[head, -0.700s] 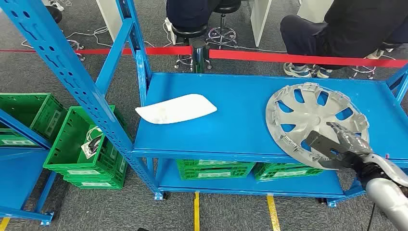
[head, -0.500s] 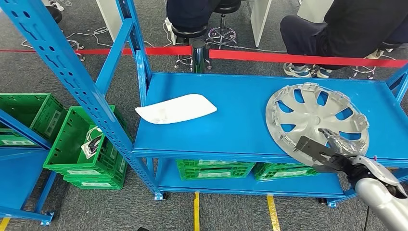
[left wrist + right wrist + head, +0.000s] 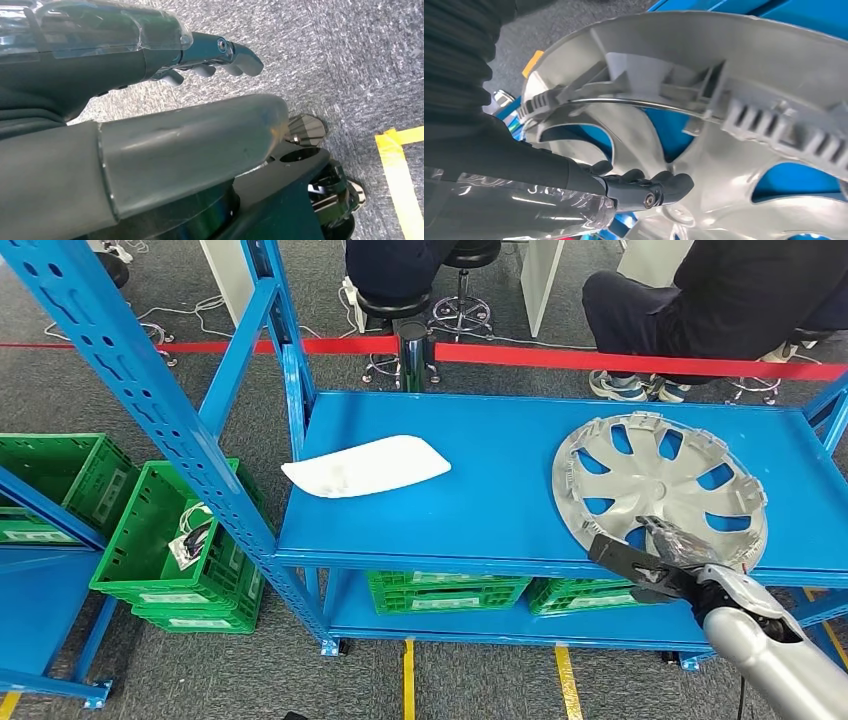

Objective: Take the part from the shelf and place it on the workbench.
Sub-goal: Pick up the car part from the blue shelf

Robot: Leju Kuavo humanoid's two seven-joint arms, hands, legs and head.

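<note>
The silver wheel cover (image 3: 660, 485) lies flat near the right end of the blue shelf (image 3: 480, 510), its rim reaching the front edge. The right hand (image 3: 655, 560) sits at that front rim, thumb below and fingers (image 3: 659, 185) over the spokes; it seems to pinch the rim, though contact is unclear. A white panel (image 3: 365, 467) lies towards the left end. The left hand (image 3: 200, 55) hangs above grey carpet, fingers loosely extended, holding nothing.
</note>
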